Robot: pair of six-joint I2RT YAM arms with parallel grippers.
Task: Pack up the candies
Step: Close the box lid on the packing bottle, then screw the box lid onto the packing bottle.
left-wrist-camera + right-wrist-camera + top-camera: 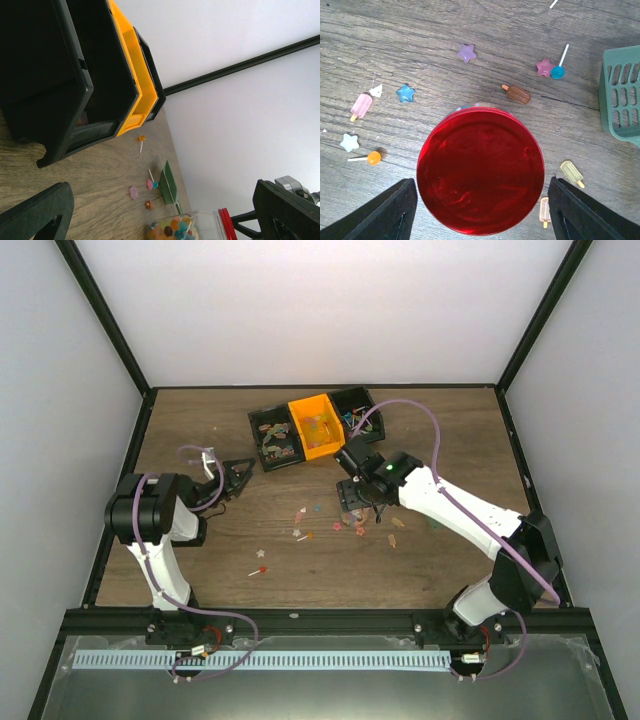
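From the top view, my right arm [450, 505] reaches over the middle of the desk [200, 560]. Its jaws hang amid the loose candies [297, 533] scattered left and right of them, and one lollipop [262, 569] lies apart, nearer and leftward. The left arm [160, 515] waits at the left with its jaws spread wide and empty, well apart from the scatter, so the right arm is plainly closer. Along the far side stand a left black bin [275, 438] holding mixed pieces, an orange bin [318, 425] with pale ones of mixed colours, and a right black bin [356, 405] with a few colourful bits. The left wrist view hides the bins' insides but shows a jar [172, 231] part-filled with coloured sweets, its red lid [227, 222] on, and a green scoop [169, 182] just beside it. The right wrist view looks straight down on that lid. One jaw stands on each side with a sliver of desk between, so the jaws are open and not gripping. A brown ice-lolly piece [517, 94] lies just beside the lid, its long axis roughly along the line from jaw to jaw. I judge the wrist must turn to pinch it, and the lid must come off first.
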